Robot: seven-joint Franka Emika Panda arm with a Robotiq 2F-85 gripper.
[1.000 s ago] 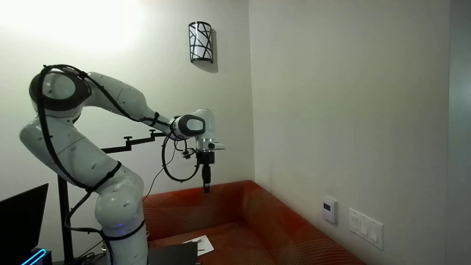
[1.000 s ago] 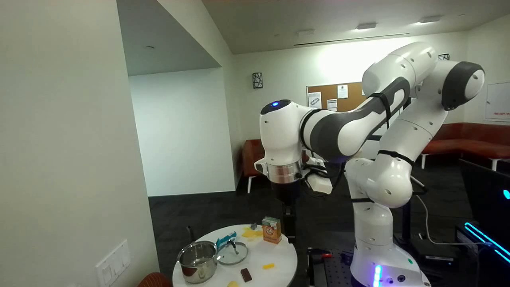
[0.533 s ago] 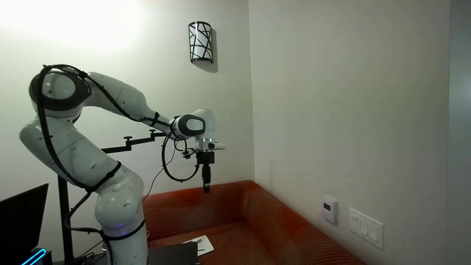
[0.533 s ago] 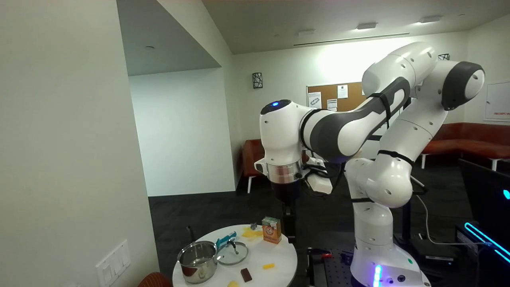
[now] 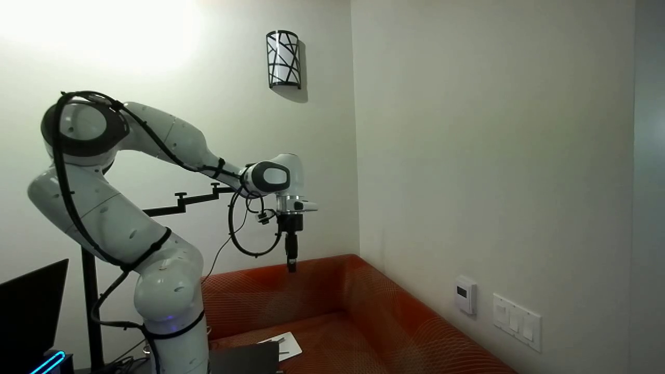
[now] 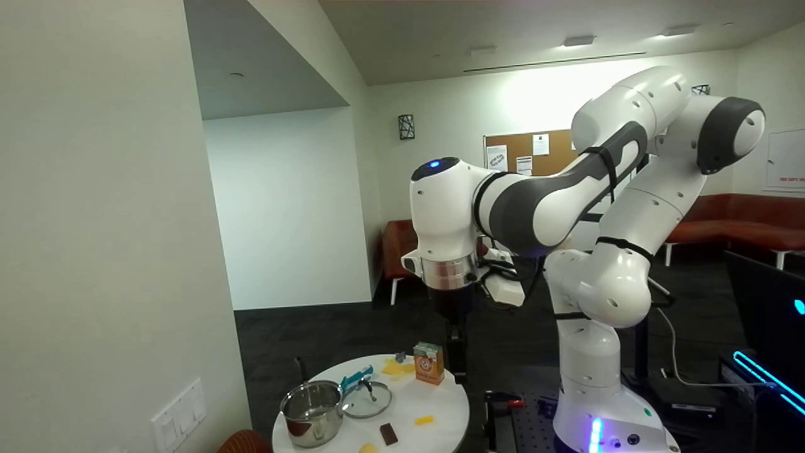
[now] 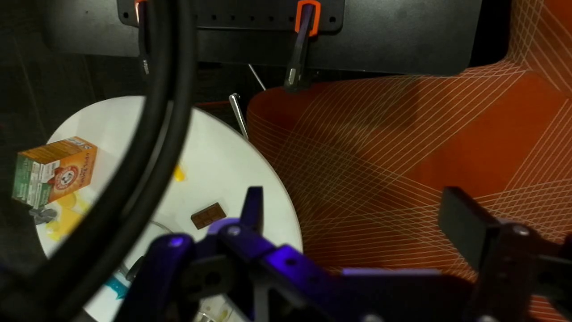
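So the big red sofa [image 7: 447, 156] takes up most of the right half of the wrist view, and the white arm [image 6: 553, 207] is arched high with its gripper [image 7: 352, 197] pointing straight down. Next biggest is the round white table [image 7: 232, 179], right alongside the sofa. The gripper hangs in the air, fingers spread wide, nothing between them, touching nothing. Fair warning: a fat black cable [image 7: 154, 98] hides a chunk of the table in the wrist view.

On the table: a steel pot [image 6: 314, 428], a glass lid [image 6: 366, 402] lying just beside it, an upright orange box [image 6: 429, 363] near the edge on the arm's side, then a chocolate bar [image 7: 208, 215] and a little yellow stick [image 6: 424, 419], both lying flat.

My take on doing this bit well: treat it as lining up. The gap frames sofa, not tabletop, so I'd stay high and get over the table before dropping. Watch the box, it looks close to the fingertips in an exterior view, though I can't tell the depth. For flat stuff like the chocolate bar, go slow and vertical so the tips don't jab the tabletop.
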